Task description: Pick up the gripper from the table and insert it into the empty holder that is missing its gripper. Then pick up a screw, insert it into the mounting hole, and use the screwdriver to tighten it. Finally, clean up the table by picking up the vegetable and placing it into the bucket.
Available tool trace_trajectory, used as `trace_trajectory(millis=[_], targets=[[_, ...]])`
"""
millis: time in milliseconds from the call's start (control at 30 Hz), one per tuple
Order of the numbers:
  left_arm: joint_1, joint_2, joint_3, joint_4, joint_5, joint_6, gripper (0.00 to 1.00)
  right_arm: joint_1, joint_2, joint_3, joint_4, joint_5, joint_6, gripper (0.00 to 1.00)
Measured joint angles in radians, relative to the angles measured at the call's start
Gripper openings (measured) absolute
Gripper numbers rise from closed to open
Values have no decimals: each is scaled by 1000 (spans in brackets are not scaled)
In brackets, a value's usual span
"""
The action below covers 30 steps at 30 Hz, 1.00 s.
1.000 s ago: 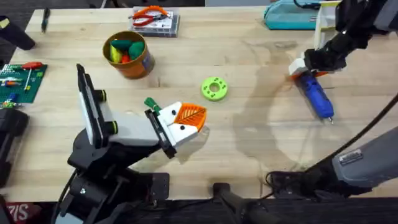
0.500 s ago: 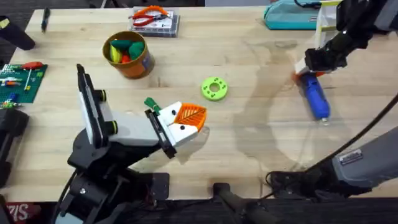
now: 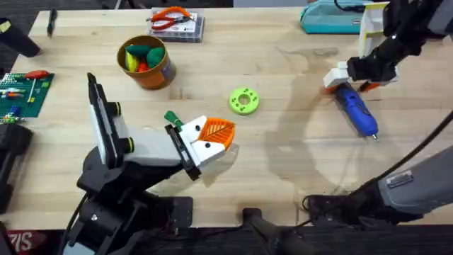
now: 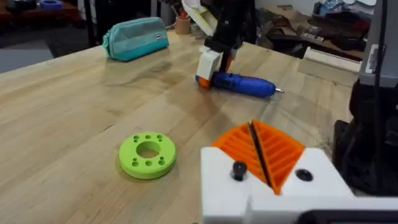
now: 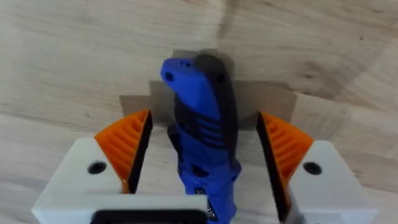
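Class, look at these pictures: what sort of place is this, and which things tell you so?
Probably a workshop or electronics lab bench: a wooden table with a blue powered screwdriver, a green circuit board and orange-handled pliers on a parts box.

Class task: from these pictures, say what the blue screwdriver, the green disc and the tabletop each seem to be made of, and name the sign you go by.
Screwdriver: likely moulded plastic, smooth blue shell with ribbed grip; thin metal-looking tip.
Green disc: probably matte plastic, uniform colour, neat round holes.
Tabletop: wood, visible grain and joined planks, light satin finish.
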Motion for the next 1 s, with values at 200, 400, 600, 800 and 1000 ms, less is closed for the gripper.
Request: trace_trajectory(millis=[200, 400, 600, 800, 1000], targets=[[0, 0, 0, 0, 0, 0, 1, 0, -72, 0, -92, -34, -108, 994], [0, 0, 0, 0, 0, 0, 1, 1, -75, 0, -96, -49, -170, 994], [0, 0, 0, 0, 0, 0, 1, 1, -43, 0, -96, -60, -191, 994], [0, 0, 0, 0, 0, 0, 1, 3, -7, -2, -92, -56, -195, 956], [0, 0, 0, 0, 0, 0, 1, 3, -7, -2, -89, -57, -198, 818]])
